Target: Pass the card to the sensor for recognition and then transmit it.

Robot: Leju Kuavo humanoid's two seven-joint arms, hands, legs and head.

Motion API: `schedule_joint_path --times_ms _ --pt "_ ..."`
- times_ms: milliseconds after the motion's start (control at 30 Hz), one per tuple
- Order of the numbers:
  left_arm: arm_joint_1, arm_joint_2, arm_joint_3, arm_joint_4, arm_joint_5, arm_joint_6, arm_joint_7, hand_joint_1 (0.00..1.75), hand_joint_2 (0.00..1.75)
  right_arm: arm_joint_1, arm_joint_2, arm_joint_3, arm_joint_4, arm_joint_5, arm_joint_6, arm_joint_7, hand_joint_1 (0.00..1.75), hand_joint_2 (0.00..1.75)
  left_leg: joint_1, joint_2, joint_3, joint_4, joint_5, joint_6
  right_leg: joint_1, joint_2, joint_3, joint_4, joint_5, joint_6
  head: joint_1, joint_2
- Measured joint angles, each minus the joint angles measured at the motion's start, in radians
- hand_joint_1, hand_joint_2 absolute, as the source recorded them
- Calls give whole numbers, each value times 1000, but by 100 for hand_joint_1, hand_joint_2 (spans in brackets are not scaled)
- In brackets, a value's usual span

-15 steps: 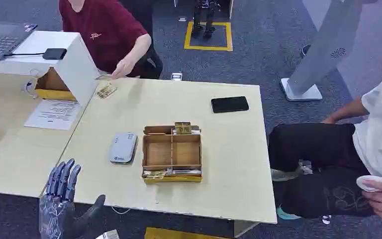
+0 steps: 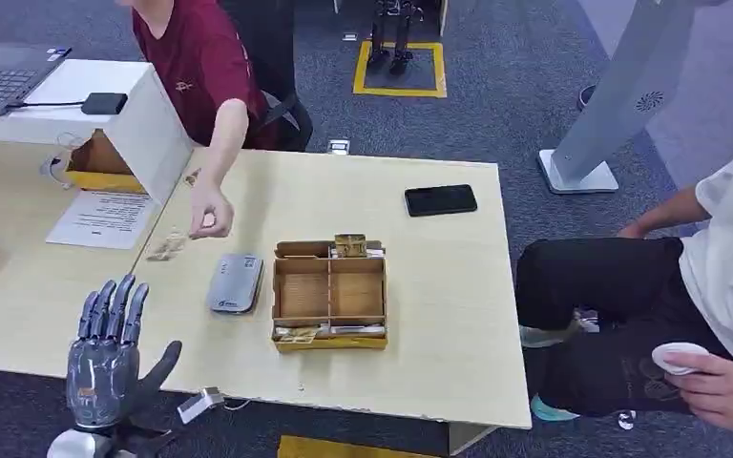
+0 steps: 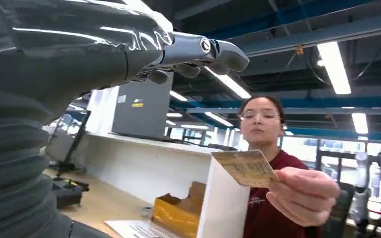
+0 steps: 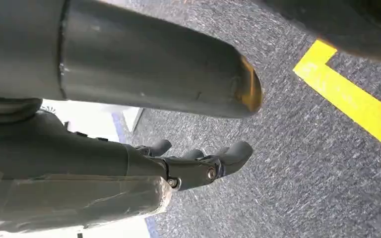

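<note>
Your left hand is raised, spread and empty at the table edge; the card, pinched by the person's hand, lies ahead, nearer it than your right hand, which hangs empty, fingers extended.

The robot's left hand is raised at the near left corner of the tabletop, palm forward, fingers straight and slightly apart, thumb out to the side, holding nothing. The right hand hangs over the carpet, fingers extended, holding nothing.
</note>
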Motion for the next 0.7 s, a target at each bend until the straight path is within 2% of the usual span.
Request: schedule_joint_path --times_ms 200,267,400,567,600,700 --pt "-74 -9 70 61 -38 0 3 0 175 -3 0 0 0 13 -8 -13 0 0 0 0 0 0 0 0 0 0 0 0 0 0 0 0" --pt "-102 -10 92 83 -53 0 22 0 175 -4 2 2 0 18 -10 -14 0 0 0 0 0 0 0 0 0 0 0 0 0 0 0 0" --pt "-134 -4 103 108 -64 0 75 0 175 -6 4 2 0 26 -9 -14 0 0 0 0 0 0 0 0 0 0 0 0 0 0 0 0" --pt "-158 0 115 143 -42 0 87 0 175 -6 5 2 0 30 -10 -10 0 0 0 0 0 0 0 0 0 0 0 0 0 0 0 0" --pt "-159 0 116 149 -39 0 87 175 175 -6 5 2 0 31 -10 -10 0 0 0 0 0 0 0 0 0 0 0 0 0 0 0 0" --pt "-163 2 119 164 -34 0 85 175 175 -6 5 2 0 34 -10 -9 0 0 0 0 0 0 0 0 0 0 0 0 0 0 0 0"
